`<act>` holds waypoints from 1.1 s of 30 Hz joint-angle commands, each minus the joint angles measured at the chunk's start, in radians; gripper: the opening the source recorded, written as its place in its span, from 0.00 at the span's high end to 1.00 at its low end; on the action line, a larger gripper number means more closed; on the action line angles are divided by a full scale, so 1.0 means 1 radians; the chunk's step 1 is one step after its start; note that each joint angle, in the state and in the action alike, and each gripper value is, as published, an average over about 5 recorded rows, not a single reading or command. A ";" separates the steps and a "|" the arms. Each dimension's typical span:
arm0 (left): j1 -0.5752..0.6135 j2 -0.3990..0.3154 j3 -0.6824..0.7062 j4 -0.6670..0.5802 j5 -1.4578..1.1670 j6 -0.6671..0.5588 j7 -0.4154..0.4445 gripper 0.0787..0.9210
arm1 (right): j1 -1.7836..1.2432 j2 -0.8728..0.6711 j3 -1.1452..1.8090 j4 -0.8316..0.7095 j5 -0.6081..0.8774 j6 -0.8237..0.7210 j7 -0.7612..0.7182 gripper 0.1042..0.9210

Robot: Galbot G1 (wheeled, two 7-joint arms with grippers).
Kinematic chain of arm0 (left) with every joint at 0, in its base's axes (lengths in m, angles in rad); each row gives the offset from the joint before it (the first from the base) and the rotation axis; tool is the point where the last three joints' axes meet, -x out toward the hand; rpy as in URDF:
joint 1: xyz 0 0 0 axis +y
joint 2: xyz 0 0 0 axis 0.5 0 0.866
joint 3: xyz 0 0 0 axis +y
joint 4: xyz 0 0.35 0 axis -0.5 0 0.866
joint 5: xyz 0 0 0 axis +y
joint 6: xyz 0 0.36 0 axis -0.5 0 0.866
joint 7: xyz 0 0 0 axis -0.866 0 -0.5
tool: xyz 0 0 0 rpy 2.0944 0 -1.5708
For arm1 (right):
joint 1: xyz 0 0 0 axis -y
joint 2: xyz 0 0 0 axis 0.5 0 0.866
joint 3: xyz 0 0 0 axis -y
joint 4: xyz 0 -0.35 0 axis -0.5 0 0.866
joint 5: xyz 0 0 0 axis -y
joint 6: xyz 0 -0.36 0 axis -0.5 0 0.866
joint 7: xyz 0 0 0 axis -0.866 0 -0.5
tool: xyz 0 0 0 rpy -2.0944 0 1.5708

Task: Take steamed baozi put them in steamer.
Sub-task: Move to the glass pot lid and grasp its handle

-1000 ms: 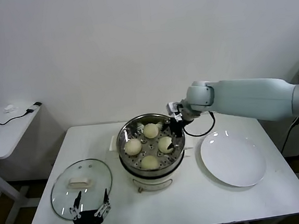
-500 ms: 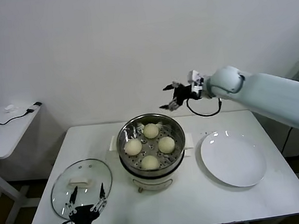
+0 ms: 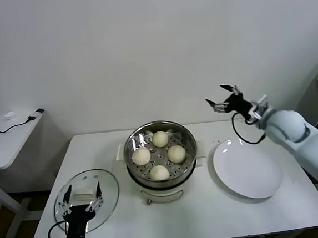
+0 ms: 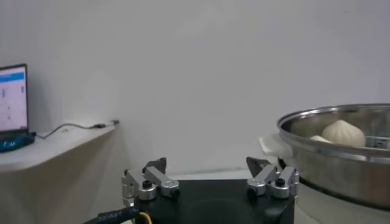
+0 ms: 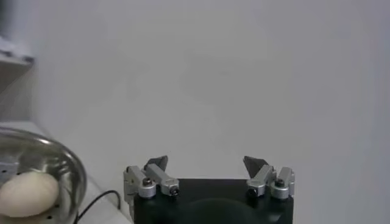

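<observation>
Stainless steel is gleaming at the middle of the white table, where the steamer is sitting on its white base with all four steamed baozi lying inside on the perforated tray, one toward the far side, one toward the near side, and one at each side between them. To the right of it, a flat white plate is lying bare on the table. At the near left, the round glass lid with its white handle is resting flat. The right end effector is hanging in the air above the far right part of the table, beyond the plate and well apart from the steamer, its fingers spread wide and gripping nothing. The left end effector is hovering at the near left corner, over the glass lid, its fingers likewise parted and carrying nothing.
</observation>
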 commanded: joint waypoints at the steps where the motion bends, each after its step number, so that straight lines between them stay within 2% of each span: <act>1: -0.040 0.051 -0.005 0.058 0.109 -0.067 -0.029 0.12 | -0.880 0.244 0.848 0.083 -0.174 0.272 0.049 0.12; 6: -0.040 0.053 -0.002 0.129 0.308 -0.182 -0.105 0.12 | -0.945 0.399 0.824 0.027 -0.203 0.419 0.035 0.12; 11: -0.027 0.062 -0.014 0.188 0.483 -0.241 -0.195 0.12 | -0.978 0.519 0.777 0.007 -0.228 0.502 0.038 0.12; 14: -0.025 0.070 -0.033 0.243 0.755 -0.260 -0.306 0.12 | -0.991 0.580 0.753 0.009 -0.247 0.515 0.054 0.12; 17: -0.025 0.087 -0.048 0.315 1.054 -0.214 -0.454 0.12 | -0.996 0.627 0.730 0.013 -0.286 0.515 0.073 0.12; 19: -0.024 0.109 -0.051 0.368 1.178 -0.182 -0.504 0.12 | -0.997 0.648 0.718 0.015 -0.311 0.512 0.082 0.12; 26: -0.057 0.177 -0.047 0.541 1.331 -0.120 -0.515 0.12 | -0.996 0.682 0.702 0.032 -0.333 0.499 0.095 0.12; 33: -0.131 0.181 -0.047 0.628 1.330 -0.082 -0.508 0.12 | -0.998 0.692 0.708 0.044 -0.337 0.494 0.097 0.12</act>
